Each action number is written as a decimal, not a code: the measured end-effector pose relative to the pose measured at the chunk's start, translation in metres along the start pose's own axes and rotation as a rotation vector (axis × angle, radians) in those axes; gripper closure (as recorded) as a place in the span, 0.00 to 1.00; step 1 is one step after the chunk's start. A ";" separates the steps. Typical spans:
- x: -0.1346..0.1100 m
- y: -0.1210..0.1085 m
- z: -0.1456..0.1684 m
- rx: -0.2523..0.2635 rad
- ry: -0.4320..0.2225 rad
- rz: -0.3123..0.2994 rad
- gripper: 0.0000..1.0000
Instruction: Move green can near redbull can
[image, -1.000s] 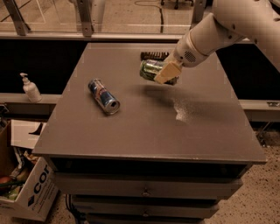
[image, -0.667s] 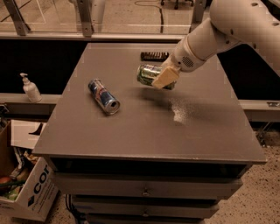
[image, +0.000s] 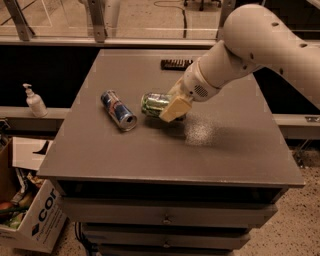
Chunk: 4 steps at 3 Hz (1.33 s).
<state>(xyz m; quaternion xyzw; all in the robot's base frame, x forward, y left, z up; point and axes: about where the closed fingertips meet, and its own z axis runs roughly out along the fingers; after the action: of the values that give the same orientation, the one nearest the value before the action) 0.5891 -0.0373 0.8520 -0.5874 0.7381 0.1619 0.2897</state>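
Note:
The green can (image: 154, 103) has a mottled green and white label and lies on its side, held just above or on the grey table (image: 150, 150) near its middle. My gripper (image: 172, 107) is shut on the green can's right end, with a tan finger (image: 175, 108) across it. The redbull can (image: 118, 110), slim, blue and silver, lies on its side a short way to the left of the green can, apart from it.
A dark flat object (image: 176, 64) lies at the table's back. A white pump bottle (image: 35, 101) stands on a ledge to the left. A cardboard box (image: 37, 220) sits on the floor at the lower left. Drawers are under the tabletop.
My gripper has carried the green can to the left and nearer the front, down toward the table, closer to the redbull can. The redbull can has not moved.

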 end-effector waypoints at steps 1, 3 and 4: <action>-0.012 0.028 0.015 -0.044 -0.006 -0.041 1.00; -0.013 0.045 0.032 -0.070 0.018 -0.065 1.00; -0.015 0.045 0.030 -0.070 0.018 -0.065 0.82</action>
<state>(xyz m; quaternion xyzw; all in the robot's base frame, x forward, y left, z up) 0.5548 0.0029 0.8332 -0.6221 0.7152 0.1729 0.2675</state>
